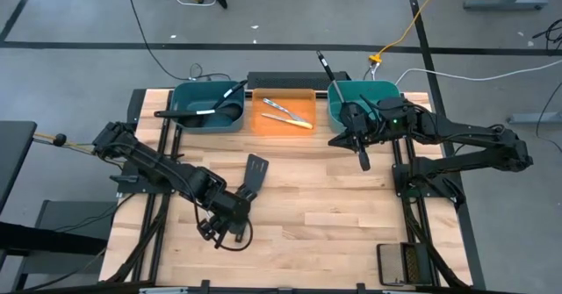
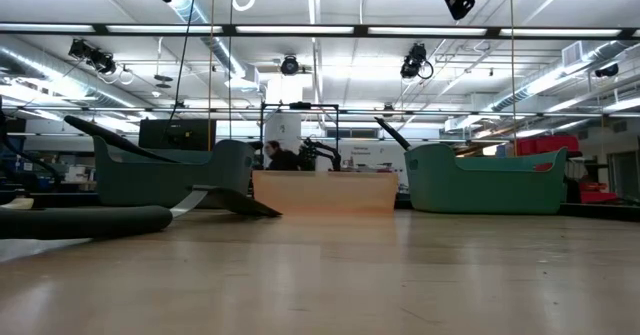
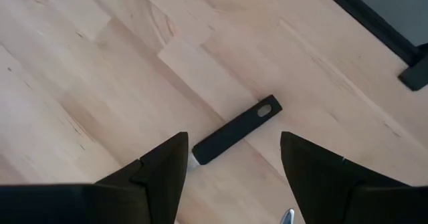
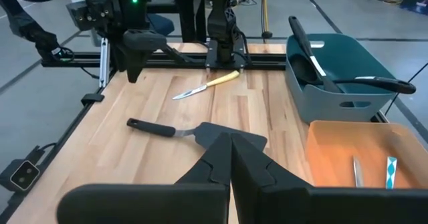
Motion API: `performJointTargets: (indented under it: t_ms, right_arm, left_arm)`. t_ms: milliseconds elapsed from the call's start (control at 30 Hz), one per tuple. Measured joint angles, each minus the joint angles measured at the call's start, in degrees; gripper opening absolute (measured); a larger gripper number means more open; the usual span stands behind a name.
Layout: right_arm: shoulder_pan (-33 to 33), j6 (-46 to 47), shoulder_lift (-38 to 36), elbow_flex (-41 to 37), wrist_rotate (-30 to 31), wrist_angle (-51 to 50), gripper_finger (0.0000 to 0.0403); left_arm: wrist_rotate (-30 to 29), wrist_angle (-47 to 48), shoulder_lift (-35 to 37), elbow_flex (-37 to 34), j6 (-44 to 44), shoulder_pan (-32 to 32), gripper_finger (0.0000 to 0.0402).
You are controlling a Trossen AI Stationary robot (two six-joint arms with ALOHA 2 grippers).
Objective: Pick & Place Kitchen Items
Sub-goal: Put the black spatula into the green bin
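My left jaws [image 3: 231,177] stand open above the table [image 1: 334,215], and my left wrist view shows the spatula's black handle [image 3: 235,130] lying between and just ahead of them. From above, that spatula [image 1: 253,175] lies flat on the wood, its slotted blade pointing away from my jaws towards the bins. My right jaws [image 4: 231,160] are shut on nothing, held by the right teal bin [image 1: 364,103]. Their wrist view alone reveals a yellow-handled knife [image 4: 205,85] on the table beyond the spatula. Two knives [image 1: 287,112] lie in the orange bin [image 1: 283,117]; ladles [image 1: 200,111] fill the left teal bin [image 1: 207,108].
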State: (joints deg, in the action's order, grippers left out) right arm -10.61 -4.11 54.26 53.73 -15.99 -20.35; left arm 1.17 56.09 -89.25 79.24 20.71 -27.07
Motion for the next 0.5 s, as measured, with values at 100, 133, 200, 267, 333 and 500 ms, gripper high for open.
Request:
performJointTargets:
  t_ms: [100,133,200,267,333,500]
  right_arm:
    - [0.0,-1.09,0.0,-0.01,0.04,0.0,0.0005]
    - [0.0,-1.34,0.0,0.0,0.04,-0.01,0.0005]
    - [0.0,-1.36,-0.02,0.01,0.04,0.0,0.0005]
    - [0.0,-1.37,0.0,-0.01,0.03,-0.01,0.0005]
    - [0.0,-1.37,0.0,-0.01,0.02,-0.02,0.0005]
    - [0.0,-1.37,-0.02,0.01,0.02,-0.03,0.0005]
  left_arm:
    - [-0.09,-0.04,0.0,0.0,1.2,0.0,0.0243]
    - [-0.09,-0.04,0.0,0.0,1.24,0.0,0.0243]
    - [-0.14,-0.06,0.0,0.0,1.28,0.0,0.0243]
    - [-1.05,-0.06,0.0,0.0,1.85,0.0,0.0243]
    - [-2.41,-0.06,0.0,0.0,2.32,0.0,0.0246]
    - [-3.08,-0.04,0.0,0.0,0.83,0.0,0.028]
